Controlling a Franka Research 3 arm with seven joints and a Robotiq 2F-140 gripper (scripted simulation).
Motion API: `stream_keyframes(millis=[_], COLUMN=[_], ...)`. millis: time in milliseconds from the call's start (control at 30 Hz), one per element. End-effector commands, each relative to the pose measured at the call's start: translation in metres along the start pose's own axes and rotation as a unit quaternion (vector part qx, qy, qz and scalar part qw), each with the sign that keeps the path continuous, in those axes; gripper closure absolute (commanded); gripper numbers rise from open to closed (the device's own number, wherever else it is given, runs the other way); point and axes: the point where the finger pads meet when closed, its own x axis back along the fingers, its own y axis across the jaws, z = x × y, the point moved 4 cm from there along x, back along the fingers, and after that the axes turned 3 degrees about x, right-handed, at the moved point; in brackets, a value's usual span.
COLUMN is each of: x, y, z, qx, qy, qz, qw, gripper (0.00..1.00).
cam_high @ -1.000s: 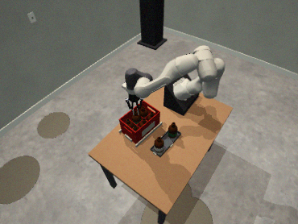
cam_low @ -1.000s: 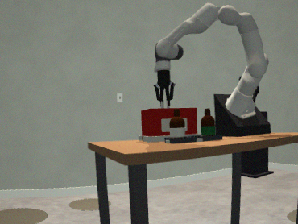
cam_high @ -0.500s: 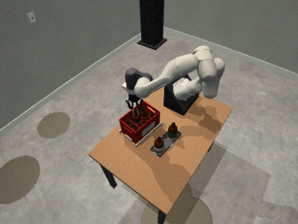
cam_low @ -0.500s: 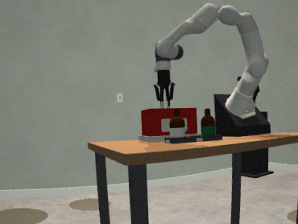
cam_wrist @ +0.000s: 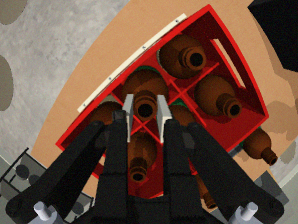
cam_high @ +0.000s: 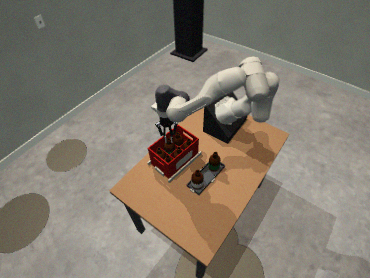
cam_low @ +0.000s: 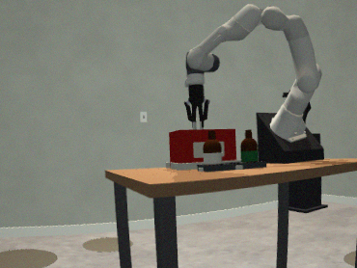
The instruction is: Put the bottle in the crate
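A red crate [cam_high: 172,154] stands on the table's far left part and holds several brown bottles. It also shows in the side view [cam_low: 203,145] and in the wrist view [cam_wrist: 193,90]. My gripper [cam_high: 166,131] hangs straight down over the middle of the crate's far long side, just above its rim in the side view [cam_low: 197,118]. In the wrist view the gripper [cam_wrist: 145,106] is open above a brown bottle [cam_wrist: 141,156], which is upright between the fingers. I cannot tell how deep its base sits in the crate. A grey tray [cam_high: 205,175] beside the crate holds two bottles, one white-labelled [cam_high: 197,178] and one green-labelled [cam_high: 214,161].
The robot's black base [cam_high: 222,125] stands on the table's far edge, close behind the crate and tray. A pale strip [cam_high: 184,168] lies between the crate and the tray. A black pillar [cam_high: 188,27] stands on the floor far behind.
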Motion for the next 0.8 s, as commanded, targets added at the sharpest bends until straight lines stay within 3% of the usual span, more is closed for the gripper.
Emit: stream_keyframes(millis=[0, 767], x=[-0.0008, -0.0107], y=[-0.0014, -0.0014], z=[-0.0004, -0.0003], qx=[0.002, 0.002], qy=[-0.001, -0.001], qz=[0.003, 0.003], qw=[1.0, 1.0], gripper=[1.0, 1.0])
